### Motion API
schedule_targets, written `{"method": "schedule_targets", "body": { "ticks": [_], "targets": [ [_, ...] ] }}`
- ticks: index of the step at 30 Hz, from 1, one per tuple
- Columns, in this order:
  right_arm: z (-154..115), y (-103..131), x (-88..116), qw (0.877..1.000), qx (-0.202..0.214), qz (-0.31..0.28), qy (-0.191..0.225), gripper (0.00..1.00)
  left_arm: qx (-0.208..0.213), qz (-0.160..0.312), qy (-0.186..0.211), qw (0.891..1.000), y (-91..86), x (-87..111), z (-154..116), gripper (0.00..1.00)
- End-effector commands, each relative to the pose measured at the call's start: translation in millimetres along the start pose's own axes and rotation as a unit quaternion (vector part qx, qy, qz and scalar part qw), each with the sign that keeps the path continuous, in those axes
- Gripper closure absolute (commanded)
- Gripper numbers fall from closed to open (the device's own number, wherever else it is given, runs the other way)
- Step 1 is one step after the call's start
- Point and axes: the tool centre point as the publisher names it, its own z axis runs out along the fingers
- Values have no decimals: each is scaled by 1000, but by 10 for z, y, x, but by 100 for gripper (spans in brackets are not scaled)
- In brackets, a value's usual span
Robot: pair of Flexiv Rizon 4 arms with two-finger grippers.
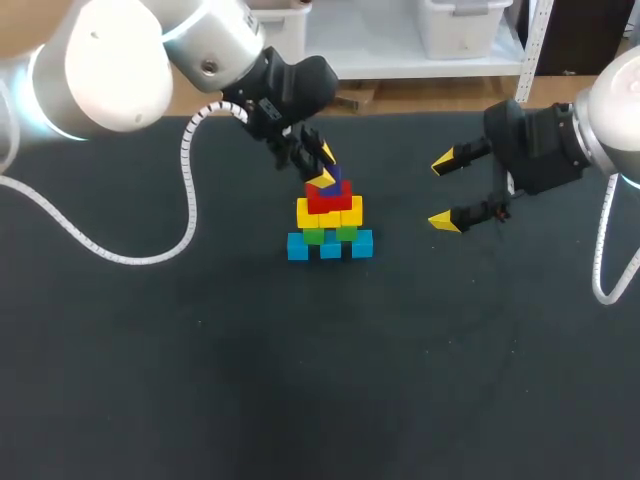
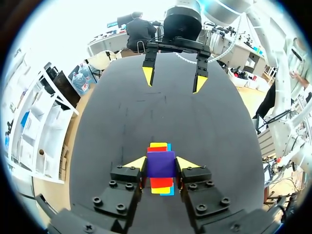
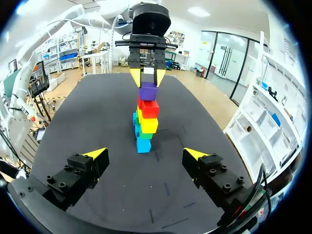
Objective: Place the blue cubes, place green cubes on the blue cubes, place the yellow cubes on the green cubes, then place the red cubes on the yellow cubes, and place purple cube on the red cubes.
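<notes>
A small stepped tower stands mid-table: blue cubes [image 1: 330,246] at the base, then green cubes [image 1: 328,235], yellow cubes [image 1: 330,213] and red cubes [image 1: 330,200]. The purple cube [image 1: 336,186] sits on top. My left gripper [image 1: 325,168] comes down from above and is shut on the purple cube [image 2: 161,164], one yellow tip on each side of it. My right gripper [image 1: 442,192] hangs open to the right of the tower, well apart from it, with nothing between its fingers. From the right wrist the tower [image 3: 145,122] rises ahead of the open right gripper [image 3: 145,154].
The dark table mat [image 1: 200,380] lies bare around the tower. My left arm's white cable [image 1: 185,190] loops over the table's left side. The table's back edge runs just behind both grippers.
</notes>
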Motion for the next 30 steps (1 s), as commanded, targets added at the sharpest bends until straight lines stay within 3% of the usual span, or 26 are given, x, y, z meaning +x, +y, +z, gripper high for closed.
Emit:
{"method": "schedule_targets", "body": {
  "ticks": [1,6,15,16,18,19,23,30],
  "targets": [
    [5,-4,4,1000,0,0,-1,0,2,-1,2,1000,14,-6,4,64],
    [5,-4,4,1000,0,0,-1,0,2,-2,2,1000,14,-3,5,63],
    [5,-4,4,1000,0,0,-1,0,2,-2,2,1000,23,1,7,50],
    [5,-4,4,1000,0,0,-1,0,2,-1,2,1000,26,0,5,40],
    [5,-4,4,1000,0,0,-1,0,2,0,3,1000,29,-3,-2,8],
    [5,-4,4,1000,0,0,-1,0,2,-1,2,1000,30,-4,-7,0],
    [5,-4,4,1000,0,0,-1,0,0,4,1,1000,29,-29,-71,0],
    [5,-4,4,1000,0,0,-1,0,-22,63,-20,998,-29,-76,-286,0]
  ]
}}
